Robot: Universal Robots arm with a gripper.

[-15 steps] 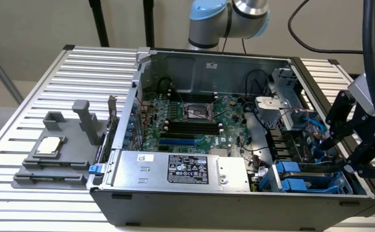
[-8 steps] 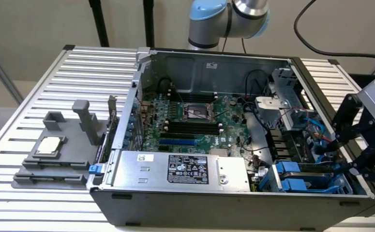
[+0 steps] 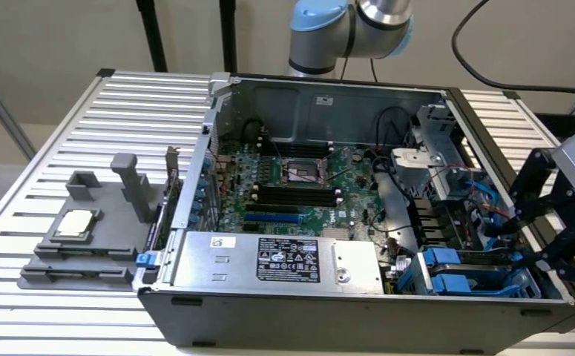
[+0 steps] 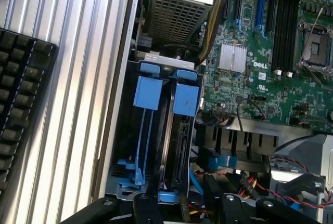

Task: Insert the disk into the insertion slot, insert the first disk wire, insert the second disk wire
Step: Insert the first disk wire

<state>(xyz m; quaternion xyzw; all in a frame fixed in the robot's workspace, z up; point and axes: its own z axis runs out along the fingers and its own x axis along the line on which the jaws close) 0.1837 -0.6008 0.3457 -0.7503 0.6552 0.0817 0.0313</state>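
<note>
Exterior view shows an open computer case [image 3: 366, 222] lying on a ribbed metal desk [image 3: 70, 148], with the arm's tool [image 3: 527, 239] at the case's corner on the exterior view's right. The tool's black fingers [image 3: 539, 185] are spread wide and pinch nothing. It hangs just beside the drive cage [image 3: 485, 285], which fills that same corner of the case.

Seen from the wrist camera, the tool [image 4: 183, 208] looks along the cage [image 4: 158, 59]. The disk [image 4: 179, 151] stands on edge inside it, seated between the rails, with the blue tab of its frame at the end far from the tool. An empty blue frame [image 4: 145, 91] sits in the bay beside it, nearer the case wall.

A blue wire [image 4: 193, 180] and thin red wires [image 4: 291, 195] lie loose just beside the disk's near end. I cannot tell whether any wire is plugged in.

A green motherboard [image 3: 297, 185] covers the case floor, and a silver power box [image 3: 267, 259] sits along the case's front wall. Outside the case, a black keyboard [image 4: 21, 104] rests on the desk.
</note>
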